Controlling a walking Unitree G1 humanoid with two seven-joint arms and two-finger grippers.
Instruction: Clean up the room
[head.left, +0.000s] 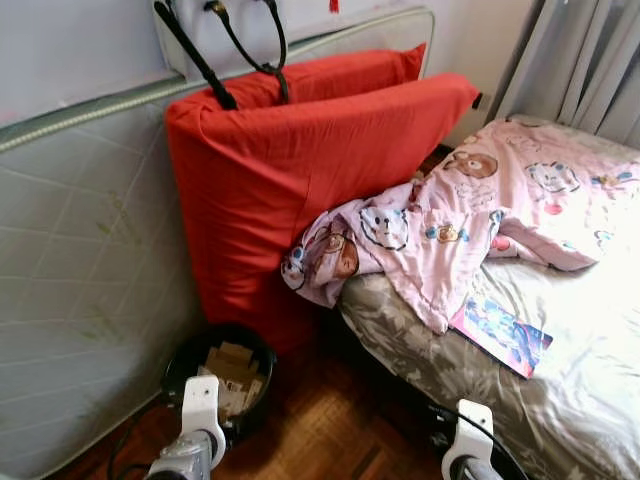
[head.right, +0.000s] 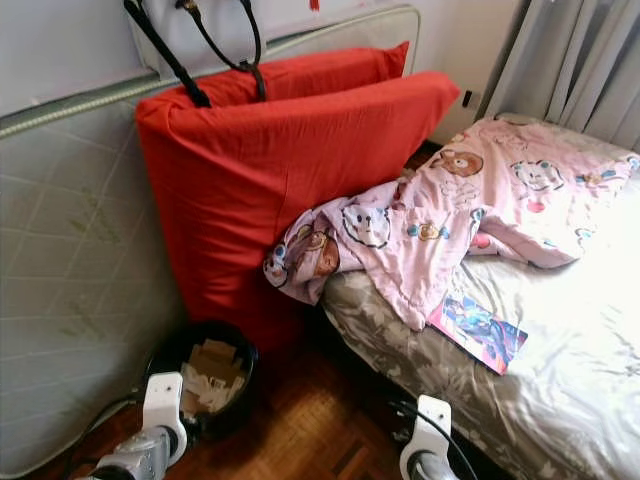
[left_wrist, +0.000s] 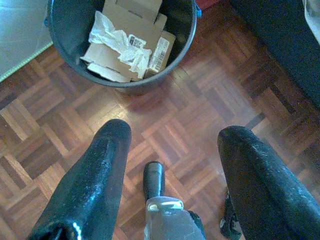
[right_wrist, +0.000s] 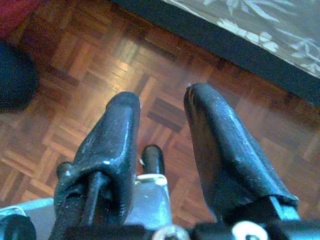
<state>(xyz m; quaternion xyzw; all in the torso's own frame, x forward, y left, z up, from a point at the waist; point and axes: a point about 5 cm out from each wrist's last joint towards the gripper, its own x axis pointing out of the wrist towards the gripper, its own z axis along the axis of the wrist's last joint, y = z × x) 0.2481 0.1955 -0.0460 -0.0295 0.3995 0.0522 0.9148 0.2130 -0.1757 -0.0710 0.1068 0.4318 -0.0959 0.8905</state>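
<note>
L gripper (left_wrist: 172, 145) jaws wide apart, empty, over parquet nr bin (left_wrist: 120, 85); R gripper (right_wrist: 162, 107) parted, empty.

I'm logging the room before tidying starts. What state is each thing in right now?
Black bin: upright on the floor, part filled with cardboard scraps.
Pink blanket: crumpled, one end hanging over the bed's edge.
Booklet: lying flat on the bed.
Red mattress: standing on edge, leaning back.
Left pincer: open, empty.
Right pincer: open, empty.
</note>
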